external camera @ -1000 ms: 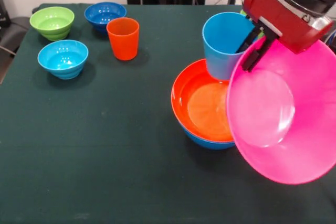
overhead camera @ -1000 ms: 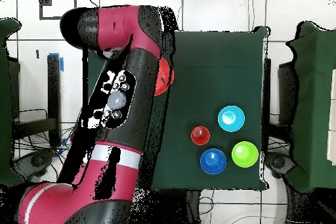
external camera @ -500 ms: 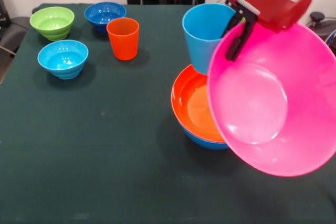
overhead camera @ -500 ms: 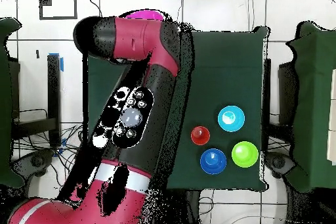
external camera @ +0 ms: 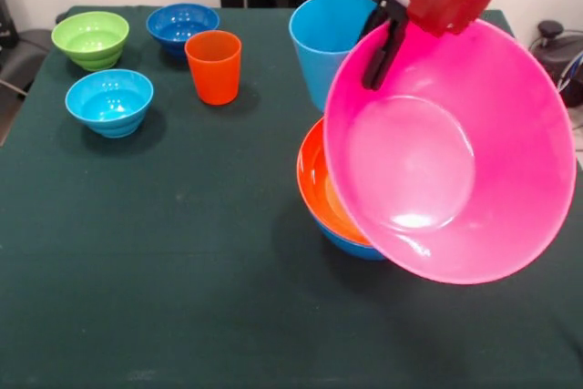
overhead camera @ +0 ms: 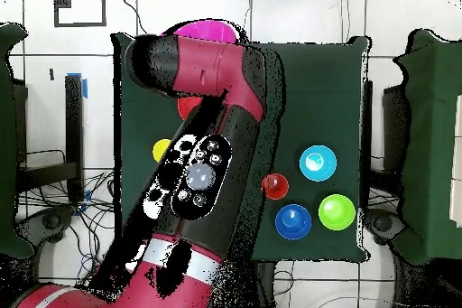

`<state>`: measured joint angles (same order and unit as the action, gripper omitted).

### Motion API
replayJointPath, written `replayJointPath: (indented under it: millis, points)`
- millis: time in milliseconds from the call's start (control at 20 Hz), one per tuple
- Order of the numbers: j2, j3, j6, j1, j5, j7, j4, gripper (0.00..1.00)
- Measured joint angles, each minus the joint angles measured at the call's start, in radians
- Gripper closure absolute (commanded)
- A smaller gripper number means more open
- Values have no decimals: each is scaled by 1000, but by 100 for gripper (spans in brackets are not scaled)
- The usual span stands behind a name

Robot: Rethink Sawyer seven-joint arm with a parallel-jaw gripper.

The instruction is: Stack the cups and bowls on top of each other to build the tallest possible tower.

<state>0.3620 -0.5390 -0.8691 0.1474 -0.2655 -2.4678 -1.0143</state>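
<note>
My gripper (external camera: pixel 373 79) is shut on the rim of the big pink bowl (external camera: pixel 446 152), which hangs tilted, its opening facing the camera, above the right part of the orange bowl (external camera: pixel 317 179). The orange bowl sits nested in the blue bowl (external camera: pixel 351 245). The light blue cup (external camera: pixel 330 43) is right behind the fingers and off the table; I cannot tell if it is gripped too. The orange cup (external camera: pixel 213 66) stands at the back left. In the overhead view the pink bowl (overhead camera: pixel 207 29) and a yellow cup (overhead camera: pixel 162 151) show beside the arm. The green cup is hidden.
Three small ridged bowls stand at the back left: green (external camera: pixel 90 38), dark blue (external camera: pixel 182 23) and light blue (external camera: pixel 109 100). The dark green table (external camera: pixel 182 271) ends close to the right of the pink bowl. The arm (overhead camera: pixel 207 169) covers much of the overhead view.
In the front view my gripper has moved left and up with the pink bowl. The light blue cup moved with it. The bowl now covers more of the orange bowl.
</note>
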Motion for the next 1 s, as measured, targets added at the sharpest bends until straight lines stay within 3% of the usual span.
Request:
replayJointPath:
  millis: [600, 1000]
  points:
    - [26, 92, 190, -63, 16, 0, -126, 100]
    - [76, 162, 209, -114, 50, 0, -211, 100]
